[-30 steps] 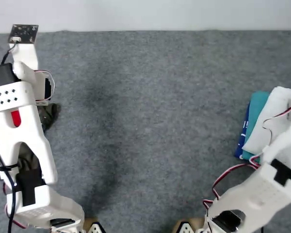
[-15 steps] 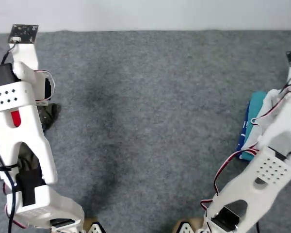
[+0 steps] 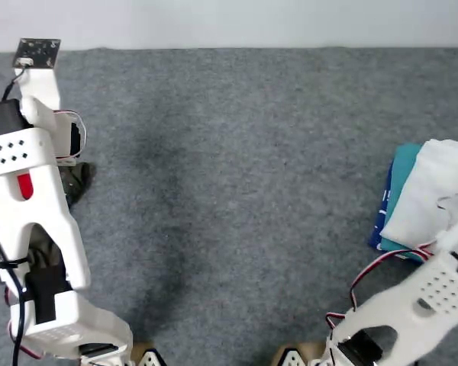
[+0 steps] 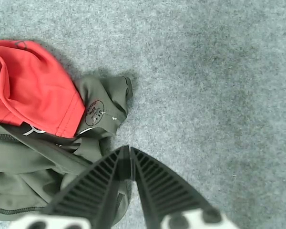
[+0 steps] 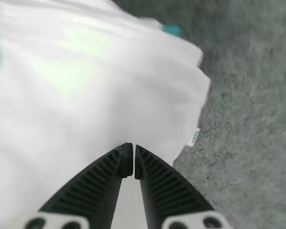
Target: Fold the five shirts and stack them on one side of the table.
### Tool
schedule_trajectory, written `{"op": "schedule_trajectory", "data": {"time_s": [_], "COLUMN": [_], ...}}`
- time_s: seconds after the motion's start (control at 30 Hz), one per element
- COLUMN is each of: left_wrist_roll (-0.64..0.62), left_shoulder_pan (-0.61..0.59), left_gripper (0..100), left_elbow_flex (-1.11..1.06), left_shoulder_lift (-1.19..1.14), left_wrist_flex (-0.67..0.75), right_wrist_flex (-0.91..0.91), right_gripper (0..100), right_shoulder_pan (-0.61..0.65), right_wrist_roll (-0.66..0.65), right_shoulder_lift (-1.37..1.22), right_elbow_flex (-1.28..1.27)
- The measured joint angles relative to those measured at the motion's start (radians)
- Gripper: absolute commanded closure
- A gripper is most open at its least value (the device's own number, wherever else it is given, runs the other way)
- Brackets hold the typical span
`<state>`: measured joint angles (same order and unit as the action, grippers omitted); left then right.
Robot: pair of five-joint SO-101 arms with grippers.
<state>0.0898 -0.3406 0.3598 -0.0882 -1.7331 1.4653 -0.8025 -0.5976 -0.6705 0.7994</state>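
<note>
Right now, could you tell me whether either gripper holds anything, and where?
Nothing: left gripper shut empty over the green shirt, right gripper over the white shirt.

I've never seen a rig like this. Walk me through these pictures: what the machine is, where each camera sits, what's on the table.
Two white robot arms sit side by side at a grey table. The high view looks down on both: the left arm and the right arm. The other two pictures come from a camera on each wrist, looking past that arm's black claw. The left claw is shut above a crumpled olive shirt and a red shirt. The right claw is shut above a folded white shirt, which tops a teal shirt and a blue shirt. Nothing is held.
</note>
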Motion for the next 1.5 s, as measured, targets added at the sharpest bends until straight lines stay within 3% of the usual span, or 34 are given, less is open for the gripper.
{"op": "schedule_trajectory", "data": {"time_s": [0.13, 0.4, 0.6, 0.83, 1.07, 1.27, 1.5], "left_wrist_roll": [0.000, 0.000, 0.000, 0.035, 0.199, 0.358, 0.387], "left_shoulder_pan": [0.000, 0.002, 0.006, -0.020, -0.216, -0.387, -0.404], "left_gripper": [100, 100, 100, 95, 80, 79, 79], "left_elbow_flex": [0.000, 0.000, -0.009, -0.210, -0.385, -0.404, -0.404], "left_shoulder_lift": [0.000, 0.040, 0.186, 0.315, 0.295, 0.124, -0.201], "left_wrist_flex": [0.000, 0.000, 0.000, -0.002, -0.002, 0.028, 0.173], "right_wrist_flex": [-0.049, 0.267, 0.288, 0.288, 0.290, 0.290, 0.290], "right_gripper": [98.9, 98.9, 98.9, 98.7, 98.7, 98.7, 98.7], "right_shoulder_pan": [-0.023, 0.034, 0.069, 0.133, 0.196, 0.198, 0.199], "right_wrist_roll": [-0.023, -0.026, -0.026, -0.026, -0.026, -0.026, -0.026], "right_shoulder_lift": [-0.094, -0.031, 0.089, 0.330, 0.635, 0.802, 0.902], "right_elbow_flex": [-0.002, 0.258, 0.270, 0.025, -0.381, -0.671, -0.724]}}
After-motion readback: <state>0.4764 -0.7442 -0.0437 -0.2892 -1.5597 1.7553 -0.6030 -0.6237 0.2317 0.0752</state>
